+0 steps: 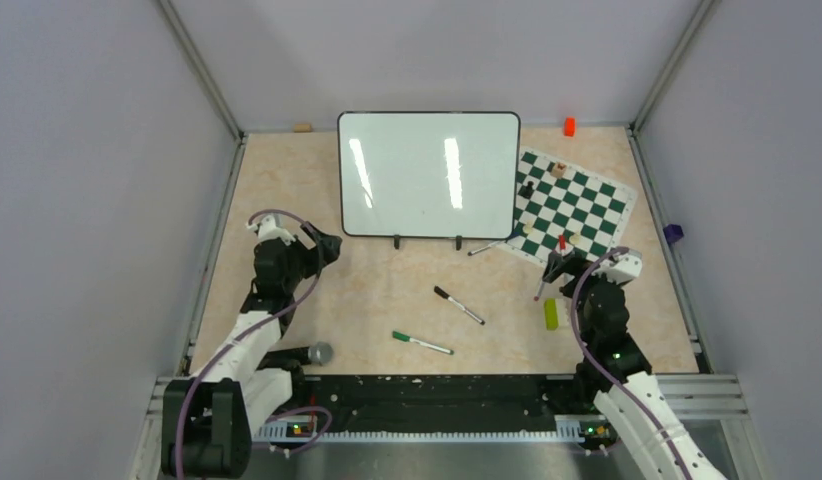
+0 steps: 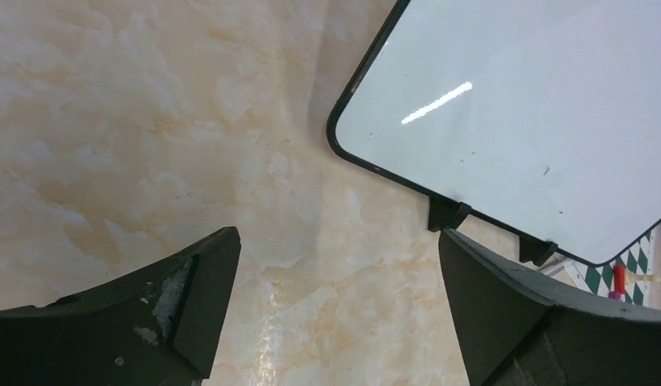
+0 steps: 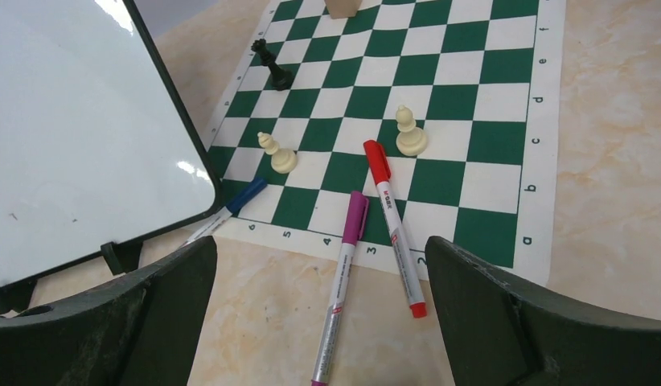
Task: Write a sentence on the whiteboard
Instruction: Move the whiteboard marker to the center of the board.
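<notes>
Whiteboard [image 1: 428,175] stands farthest back, so start from the bases. The left arm [image 1: 249,335] climbs from its base, folds at the elbow and turns its wrist right and forward. The left end effector [image 1: 325,247] hangs over bare bench [image 1: 387,280], its fingers [image 2: 190,297] spread wide and holding nothing (its wrist view shows the board's near left corner and both feet ahead). The right arm [image 1: 612,345] rises more steeply and bends its wrist left. The right end effector [image 1: 555,266] is likewise wide apart and empty, poised above a purple marker [image 3: 343,273] and a red marker [image 3: 394,229] that lie across the near edge of the chess mat [image 3: 472,88]. Between the arms a green marker [image 1: 422,343] lies nearest, with a black marker [image 1: 458,305] just beyond it. A blue marker [image 3: 231,207] rests by the board's right foot, its cap on the mat. Past all these the board is propped on its two feet at the far middle of the bench, just beside the mat's left edge, its face glossy white with two streaks of glare.
</notes>
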{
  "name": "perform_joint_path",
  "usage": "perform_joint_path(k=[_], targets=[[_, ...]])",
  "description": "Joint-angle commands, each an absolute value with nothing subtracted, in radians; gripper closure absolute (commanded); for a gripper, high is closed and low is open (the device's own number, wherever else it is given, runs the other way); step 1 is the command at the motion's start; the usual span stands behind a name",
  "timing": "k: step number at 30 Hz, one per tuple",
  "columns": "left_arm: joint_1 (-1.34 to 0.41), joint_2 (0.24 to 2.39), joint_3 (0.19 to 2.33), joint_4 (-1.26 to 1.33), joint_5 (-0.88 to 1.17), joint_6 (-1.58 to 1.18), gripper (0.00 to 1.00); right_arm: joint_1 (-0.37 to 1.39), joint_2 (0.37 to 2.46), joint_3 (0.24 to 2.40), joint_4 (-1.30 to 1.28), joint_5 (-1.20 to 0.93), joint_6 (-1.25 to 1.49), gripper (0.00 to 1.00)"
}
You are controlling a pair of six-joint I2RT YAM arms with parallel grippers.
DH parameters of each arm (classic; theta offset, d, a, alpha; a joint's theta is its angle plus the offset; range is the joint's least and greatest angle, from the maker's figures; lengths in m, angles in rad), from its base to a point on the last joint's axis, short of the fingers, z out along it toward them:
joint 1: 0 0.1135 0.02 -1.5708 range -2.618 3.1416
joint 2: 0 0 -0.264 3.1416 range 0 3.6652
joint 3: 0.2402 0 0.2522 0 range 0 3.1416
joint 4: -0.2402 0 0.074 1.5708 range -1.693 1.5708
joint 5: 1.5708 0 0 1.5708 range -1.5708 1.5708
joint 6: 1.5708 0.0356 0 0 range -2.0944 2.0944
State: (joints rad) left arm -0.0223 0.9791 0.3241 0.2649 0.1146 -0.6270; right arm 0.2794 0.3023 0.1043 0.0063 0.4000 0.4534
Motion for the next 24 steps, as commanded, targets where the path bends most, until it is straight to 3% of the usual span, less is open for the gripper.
perform_joint_path(k=[1, 7, 12, 16, 24], targets=[[-0.02, 0.937, 0.326, 0.27, 0.193, -0.589, 0.01, 0.281, 0.299, 0.159, 0.013, 0.389, 0.488, 0.01], [-0.033, 0.888, 0.313, 0.235, 0.236, -0.539, 0.01, 0.282, 0.368, 0.272, -0.058, 0.181, 0.451, 0.01], [-0.146, 0.845, 0.307, 0.213, 0.149, -0.497, 0.01, 0.318, 0.692, 0.413, -0.121, 0.031, 0.39, 0.07], [-0.266, 0.864, 0.322, 0.234, 0.095, -0.44, 0.01, 0.523, 0.915, 0.502, -0.134, 0.121, 0.329, 0.08], [-0.28, 0.855, 0.32, 0.255, 0.152, -0.424, 0.04, 0.985, 1.15, 0.563, -0.044, 0.145, 0.232, 0.15]])
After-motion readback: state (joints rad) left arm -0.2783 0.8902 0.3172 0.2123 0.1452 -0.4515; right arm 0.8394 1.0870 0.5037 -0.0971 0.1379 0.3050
